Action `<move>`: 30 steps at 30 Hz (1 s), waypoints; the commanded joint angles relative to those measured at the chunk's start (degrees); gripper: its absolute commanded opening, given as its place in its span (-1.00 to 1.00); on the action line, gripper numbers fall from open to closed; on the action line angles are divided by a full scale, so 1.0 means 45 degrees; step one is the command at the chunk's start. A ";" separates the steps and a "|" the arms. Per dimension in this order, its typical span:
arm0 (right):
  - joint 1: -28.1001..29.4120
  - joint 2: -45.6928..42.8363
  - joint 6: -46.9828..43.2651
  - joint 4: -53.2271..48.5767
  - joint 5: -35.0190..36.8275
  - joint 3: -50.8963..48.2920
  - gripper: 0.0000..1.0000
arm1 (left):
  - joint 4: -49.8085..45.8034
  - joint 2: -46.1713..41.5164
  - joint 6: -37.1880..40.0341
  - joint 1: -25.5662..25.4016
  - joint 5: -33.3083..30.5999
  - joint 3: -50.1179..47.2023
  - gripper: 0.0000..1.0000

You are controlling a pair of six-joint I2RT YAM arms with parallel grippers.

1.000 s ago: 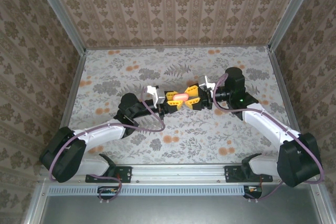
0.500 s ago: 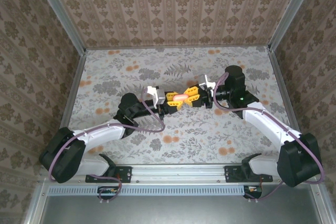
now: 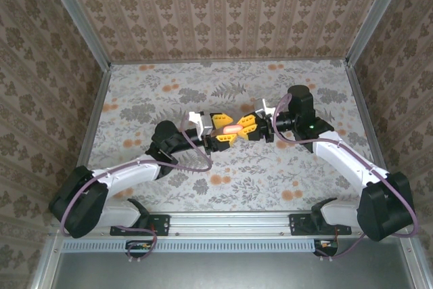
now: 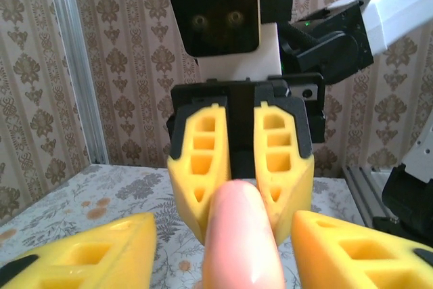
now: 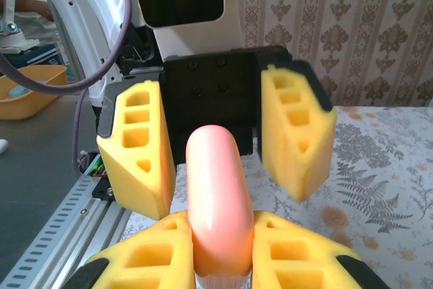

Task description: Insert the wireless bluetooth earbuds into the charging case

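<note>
The pink glossy charging case (image 3: 233,126) hangs above the middle of the table between two facing grippers. My right gripper (image 3: 242,126) is shut on it; in the right wrist view its yellow fingers (image 5: 150,254) press both sides of the case (image 5: 218,187). My left gripper (image 3: 224,128) is open, with its fingers (image 5: 135,150) standing apart on either side of the case's other end. In the left wrist view the case (image 4: 243,235) sits between my left gripper's (image 4: 224,221) spread fingers without touching them. The earbuds are out of view.
The floral table (image 3: 169,93) is walled by patterned panels at the back and both sides. An aluminium rail (image 3: 230,220) runs along the near edge by the arm bases. Both arms reach inward and meet at mid-table.
My left gripper has opened and let go of the case. My right gripper has closed on it and now holds it alone. Both grippers stayed at mid-table.
</note>
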 commanded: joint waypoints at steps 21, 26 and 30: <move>-0.0302 0.1617 -0.1359 -0.4420 0.0386 0.1950 -0.64 | -0.2106 -0.2555 0.1257 0.0826 -0.3448 -0.1327 0.81; -0.0288 0.2440 -0.0368 -0.4399 0.1074 0.2066 -0.64 | -0.3668 -0.3494 0.1450 0.1317 -0.4687 -0.1450 0.94; -0.0283 0.3053 0.0563 -0.4295 0.1611 0.2320 -0.64 | -0.3773 -0.4071 0.1080 0.1801 -0.5375 -0.1884 0.99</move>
